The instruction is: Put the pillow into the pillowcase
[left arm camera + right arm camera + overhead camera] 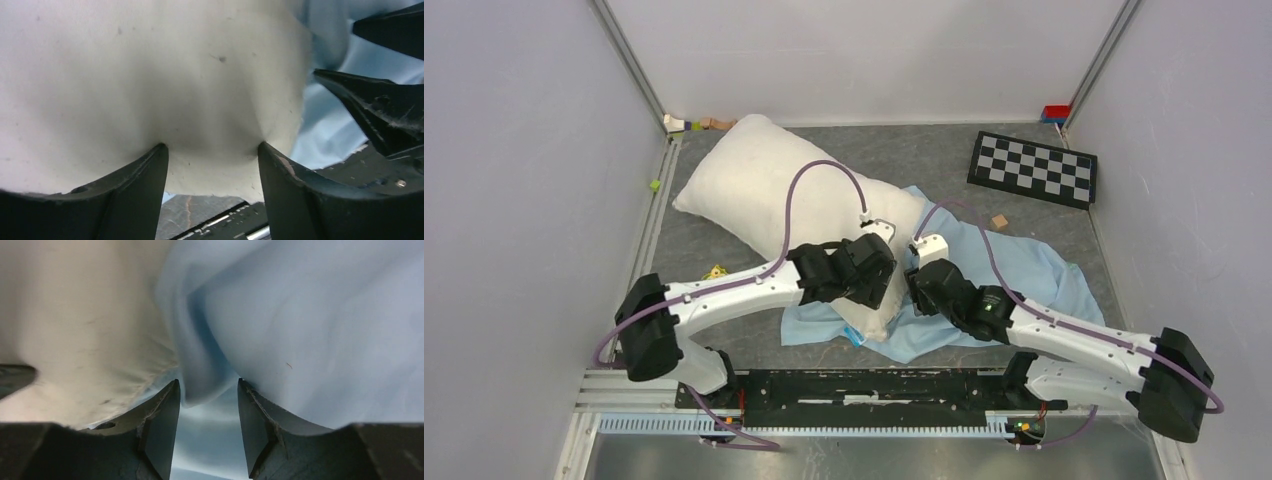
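Left claw [212, 150]: spread wide over the near end of the pillow, both tips pressed into its off-white cloth, which bulges between them; nothing pinched shut.
Left arm [724, 290]: stretched from the near left corner toward the middle of the tabletop, wrist over the pillow's near end.
Small bits at left: green block [655, 185] beside the left rail, yellow piece [715, 271] just behind the left arm, a few toys [689, 123] in the far left corner.
Pillow [764, 185]: outside the case, lying on a slant from the far left toward the near middle, near end resting on top of the left part of the pillowcase.
Tabletop [894, 150]: grey, mottled, walled in on three sides.
Right claw [207, 385]: roughly half open, just beside the left claw, a loose fold of light-blue cloth hanging between the tips, not clamped.
Pillowcase [1024, 265]: light blue, wrinkled, spread flat from the middle to the right, left portion under the pillow's near end.
Wooden cube [999, 221]: on bare tabletop just behind the pillowcase.
Checkerboard [1034, 168]: black and white, flat at the far right, well apart from the cloth.
Red-and-blue block [1055, 113]: far right corner.
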Available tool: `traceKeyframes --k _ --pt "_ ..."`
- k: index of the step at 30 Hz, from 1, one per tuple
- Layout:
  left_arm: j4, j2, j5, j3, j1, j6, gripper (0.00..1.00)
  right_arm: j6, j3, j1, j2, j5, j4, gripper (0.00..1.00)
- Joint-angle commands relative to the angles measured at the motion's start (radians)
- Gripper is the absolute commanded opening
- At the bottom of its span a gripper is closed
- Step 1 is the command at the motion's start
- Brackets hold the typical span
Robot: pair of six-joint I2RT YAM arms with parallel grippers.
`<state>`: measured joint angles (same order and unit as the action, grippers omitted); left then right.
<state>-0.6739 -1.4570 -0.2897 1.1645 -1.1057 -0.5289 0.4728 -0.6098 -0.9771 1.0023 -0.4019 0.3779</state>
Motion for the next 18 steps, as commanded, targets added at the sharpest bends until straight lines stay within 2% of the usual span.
traceKeyframes --k 1,3,4,5,6,7,9,13,16,18 --pt "0.027 -0.053 -0.136 0.004 0.001 0.003 0.67 0.019 0.029 -0.003 0.056 -0.140 -0.057 0.55" --pt "0.052 -0.065 -0.137 0.007 0.000 0.005 0.56 0.007 0.035 -0.004 0.082 -0.136 -0.101 0.54" --pt "0.054 -0.072 -0.135 0.016 0.001 0.011 0.40 -0.004 0.033 -0.004 0.096 -0.119 -0.123 0.49" --pt "0.053 -0.077 -0.129 0.036 0.000 0.022 0.23 -0.010 0.030 -0.004 0.107 -0.095 -0.135 0.38" --pt "0.048 -0.080 -0.118 0.067 0.001 0.033 0.10 -0.010 0.028 -0.006 0.117 -0.083 -0.142 0.26" --pt "0.038 -0.082 -0.108 0.098 0.001 0.045 0.03 -0.013 0.028 -0.010 0.122 -0.073 -0.144 0.14" --pt "0.031 -0.072 -0.090 0.186 0.005 0.058 0.02 -0.021 0.031 -0.029 0.117 -0.061 -0.152 0.00" --pt "0.092 -0.080 0.034 0.288 0.078 -0.015 0.02 -0.043 0.071 -0.076 0.078 0.007 -0.213 0.00" --pt "0.217 -0.110 0.142 0.255 0.128 -0.104 0.02 -0.051 0.098 -0.103 0.039 0.052 -0.242 0.00" --pt "0.331 -0.134 0.152 0.188 0.143 -0.159 0.02 -0.061 0.109 -0.119 -0.005 0.086 -0.251 0.00"
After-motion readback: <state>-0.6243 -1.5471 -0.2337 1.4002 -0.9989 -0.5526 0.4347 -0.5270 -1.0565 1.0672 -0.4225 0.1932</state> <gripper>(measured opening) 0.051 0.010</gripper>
